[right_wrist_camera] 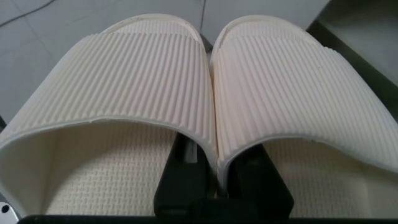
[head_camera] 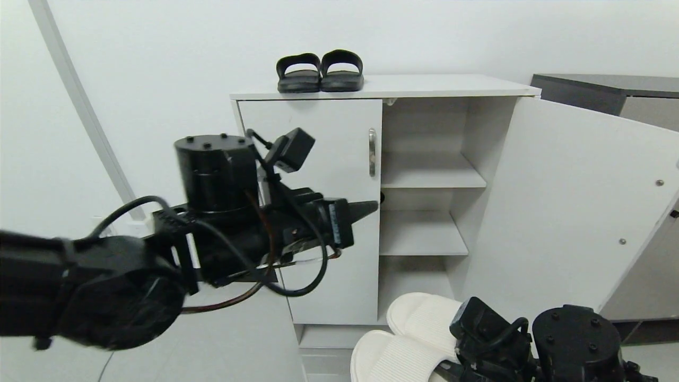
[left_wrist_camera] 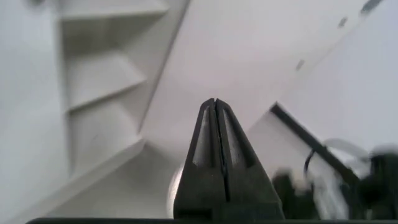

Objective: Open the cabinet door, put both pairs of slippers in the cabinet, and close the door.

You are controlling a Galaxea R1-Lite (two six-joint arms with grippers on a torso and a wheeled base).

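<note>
slipper pair (head_camera: 320,71) on cabinet (head_camera: 451,85) top, second pair (head_camera: 408,339) before its shelves (head_camera: 424,233), open door (head_camera: 573,212) to the right

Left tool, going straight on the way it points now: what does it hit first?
Most likely the inner face of the open cabinet door. The shut left tool aims at that white panel, just past the shelves. Depth is unclear, but nothing nearer shows in line.
</note>
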